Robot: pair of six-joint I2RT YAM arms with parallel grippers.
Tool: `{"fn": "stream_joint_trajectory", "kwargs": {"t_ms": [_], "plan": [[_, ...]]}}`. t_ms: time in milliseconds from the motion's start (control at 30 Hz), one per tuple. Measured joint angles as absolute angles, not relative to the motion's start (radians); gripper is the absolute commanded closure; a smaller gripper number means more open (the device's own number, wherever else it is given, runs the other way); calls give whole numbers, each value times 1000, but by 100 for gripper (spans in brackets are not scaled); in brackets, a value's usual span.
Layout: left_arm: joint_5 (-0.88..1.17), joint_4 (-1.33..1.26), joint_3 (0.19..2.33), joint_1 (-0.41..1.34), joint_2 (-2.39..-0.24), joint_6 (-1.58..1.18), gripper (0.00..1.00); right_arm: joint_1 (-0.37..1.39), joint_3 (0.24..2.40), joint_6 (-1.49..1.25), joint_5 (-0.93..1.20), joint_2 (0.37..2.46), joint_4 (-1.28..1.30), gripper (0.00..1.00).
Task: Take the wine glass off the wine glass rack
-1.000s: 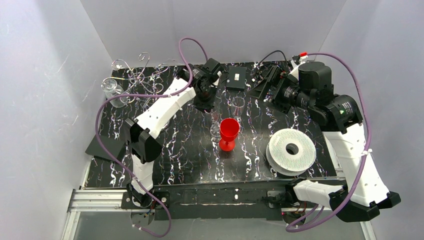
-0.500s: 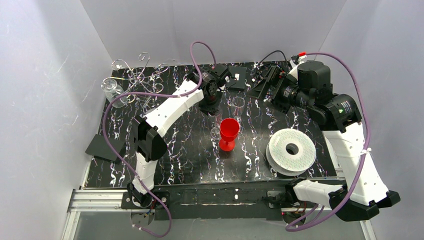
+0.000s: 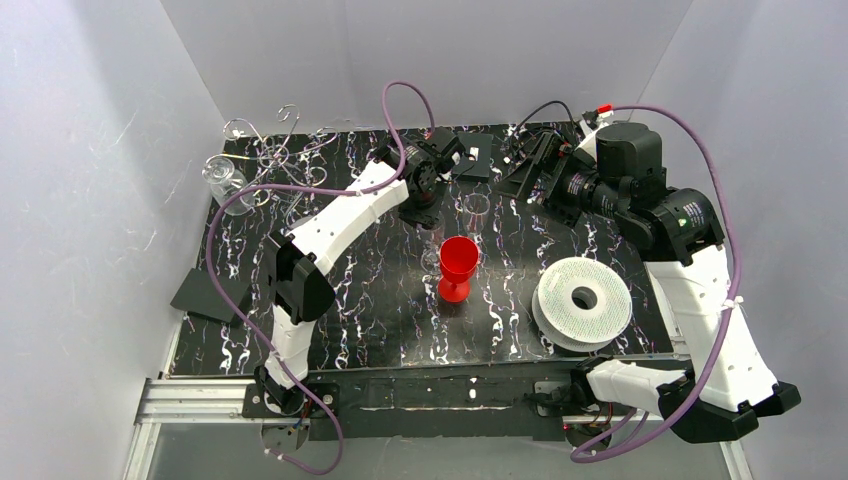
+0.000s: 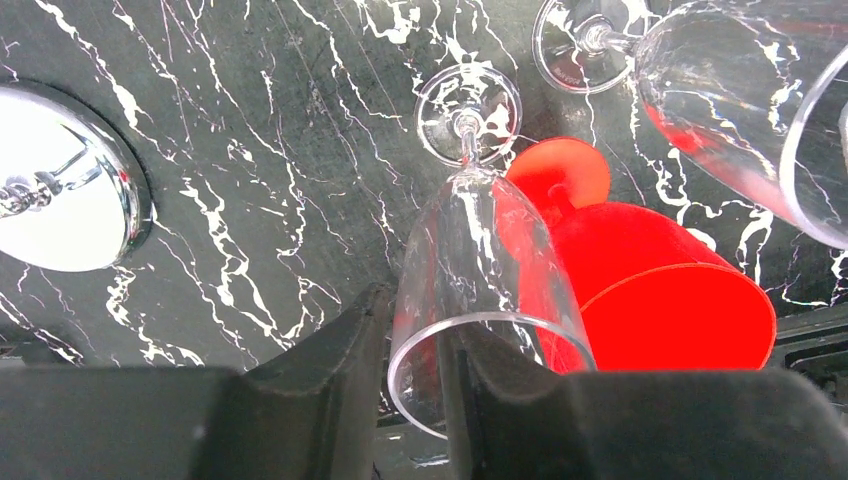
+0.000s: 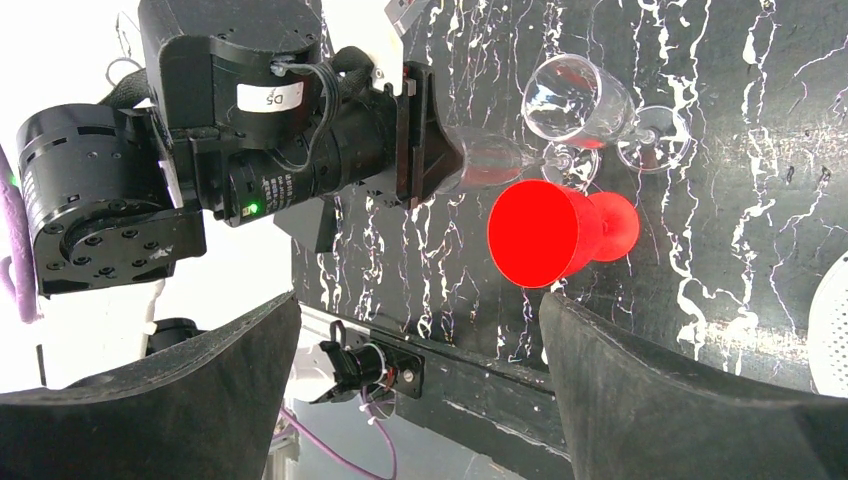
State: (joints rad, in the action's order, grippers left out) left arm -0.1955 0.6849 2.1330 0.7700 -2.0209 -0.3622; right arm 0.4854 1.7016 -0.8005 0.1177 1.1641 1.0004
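At the far left of the table [image 3: 380, 320] stands the wine glass rack [image 3: 265, 150], with a clear glass [image 3: 225, 182] at its outer side. The wine glass [image 4: 480, 250] stands upright near the table's middle, well apart from the rack and just beside a red goblet [image 4: 650, 290]. The left gripper [image 4: 415, 335] straddles its rim, one finger outside the bowl and one inside, and I cannot tell whether it pinches the wall or sits slack; further right, the right gripper [image 5: 418, 310] hangs spread wide and empty.

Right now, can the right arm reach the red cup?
Probably yes: the right gripper, jaws open, faces the red cup. But the left gripper holds a wine glass right beside it, so it's tight.
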Motion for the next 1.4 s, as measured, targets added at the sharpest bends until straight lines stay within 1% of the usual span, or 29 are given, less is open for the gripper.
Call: {"fn": "stream_joint_trajectory", "kwargs": {"t_ms": [367, 500, 600, 800, 900, 1167, 1400], "plan": [[-196, 688, 2168, 770, -2021, -361, 30, 485, 1702, -801, 128, 1164, 1000, 4], [-204, 694, 2205, 770, -2020, -355, 20, 485, 1702, -802, 134, 1164, 1000, 3], [-218, 705, 2235, 770, -2019, -335, 16, 485, 1702, -803, 134, 1159, 1000, 3], [-247, 741, 2319, 770, -2005, -290, 15, 485, 1702, -808, 139, 1148, 1000, 3], [-253, 746, 2333, 770, -1968, -264, 12, 485, 1702, -809, 145, 1148, 1000, 3], [-293, 780, 2384, 770, -1795, -185, 5, 485, 1702, -809, 146, 1144, 1000, 3], [-377, 822, 2385, 759, -1578, -93, 2, 485, 1721, -809, 164, 1159, 1002, 3]]}}
